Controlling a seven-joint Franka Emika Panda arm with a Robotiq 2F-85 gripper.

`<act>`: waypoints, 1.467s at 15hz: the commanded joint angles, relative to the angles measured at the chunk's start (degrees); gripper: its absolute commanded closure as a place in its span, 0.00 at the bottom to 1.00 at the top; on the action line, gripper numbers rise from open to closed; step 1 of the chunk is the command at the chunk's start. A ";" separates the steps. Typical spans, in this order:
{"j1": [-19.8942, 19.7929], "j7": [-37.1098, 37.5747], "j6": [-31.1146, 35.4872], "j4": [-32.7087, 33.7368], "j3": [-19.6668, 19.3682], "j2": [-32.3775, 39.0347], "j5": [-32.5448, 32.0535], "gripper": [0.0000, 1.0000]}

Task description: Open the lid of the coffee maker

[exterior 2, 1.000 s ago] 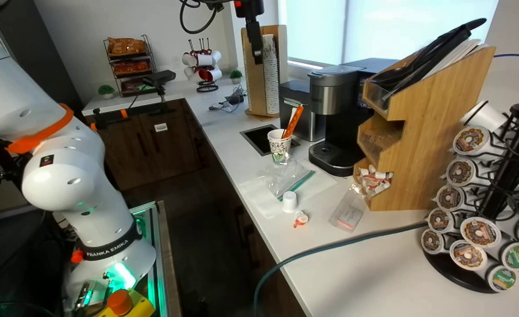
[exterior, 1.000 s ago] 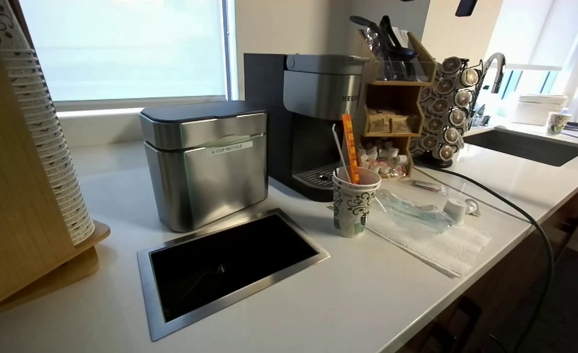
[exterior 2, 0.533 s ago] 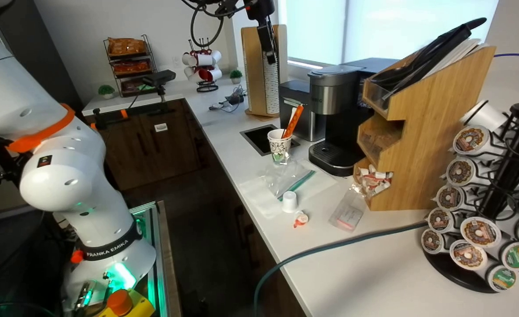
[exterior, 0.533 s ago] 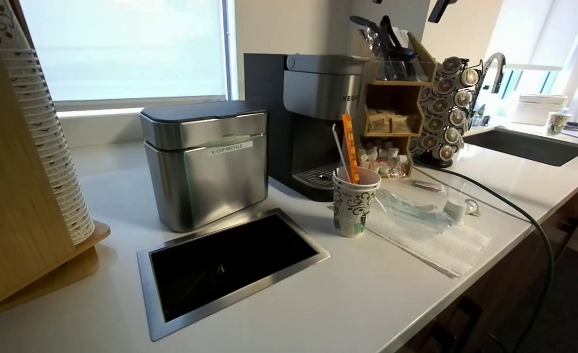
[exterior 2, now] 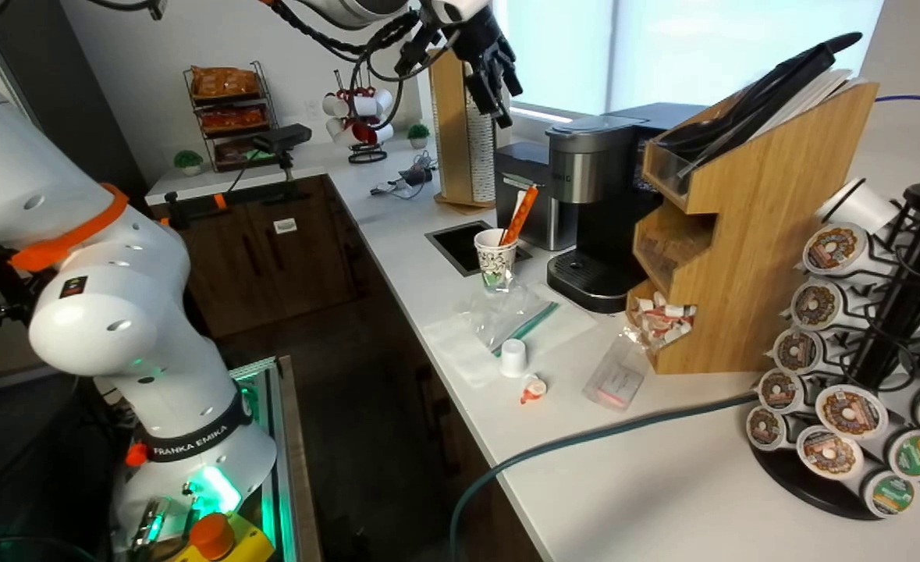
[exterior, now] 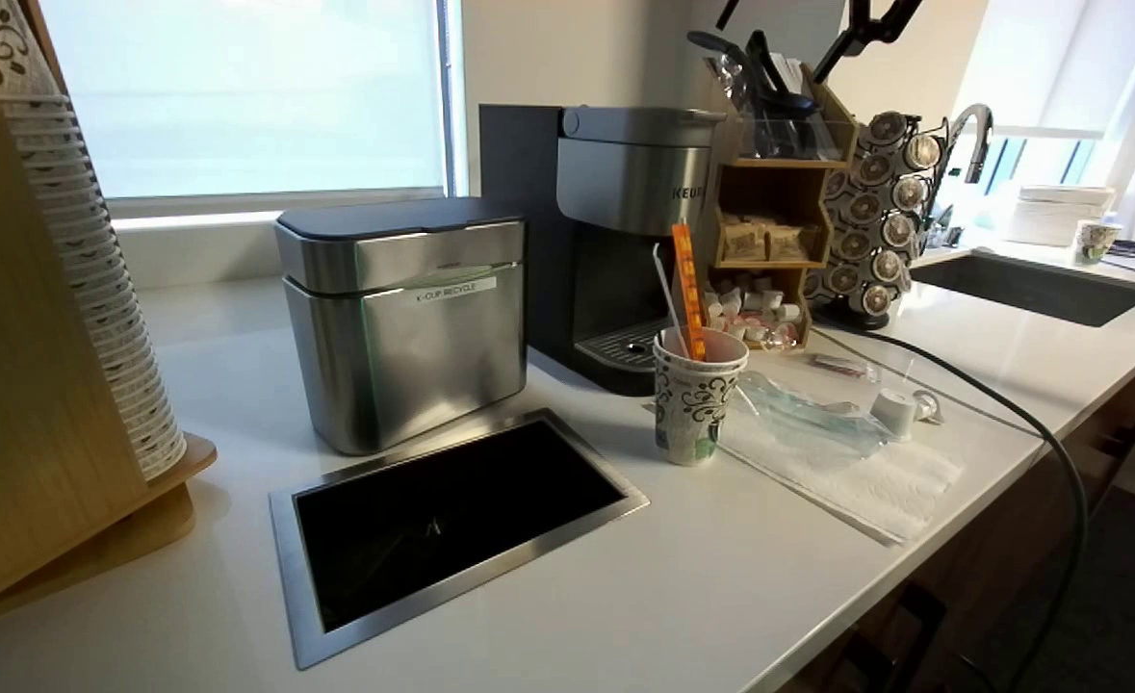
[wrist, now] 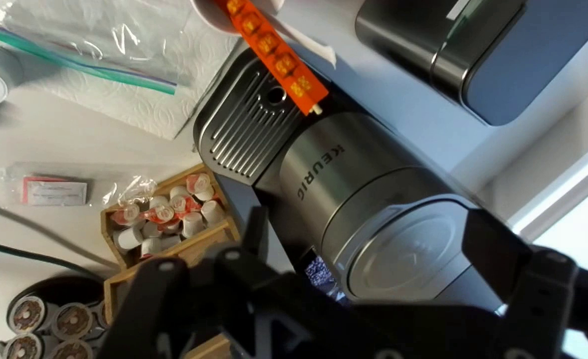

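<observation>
The coffee maker stands on the counter and also shows in an exterior view. Its dark grey lid lies flat and closed on the head, as also seen in an exterior view. My gripper is in the air in front of the machine and a little above lid height, apart from it. In the wrist view the gripper is open and empty, its fingers wide apart. The lid shows between them, and the gripper body hides its lower part. The KEURIG front faces up-left there.
A steel box stands beside the machine. Paper cups with an orange strip stand in front. A wooden organizer with utensils and a pod rack stand on the other side. A cable crosses the counter.
My gripper has come forward toward the coffee maker and has turned, so both fingers now show apart in the exterior views. The lid and the counter things have not moved.
</observation>
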 commanded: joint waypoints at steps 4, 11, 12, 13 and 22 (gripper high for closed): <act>-1.36 3.86 3.05 -1.81 1.06 -1.16 -0.77 0.00; -12.13 28.27 30.79 -12.72 9.71 -2.28 -10.49 0.00; -15.25 31.77 33.82 -13.96 12.32 -2.66 -13.33 0.00; -19.08 34.60 35.30 -14.75 15.36 -3.06 -16.72 0.00; -27.67 43.81 42.23 -14.28 22.96 -0.06 -16.90 0.00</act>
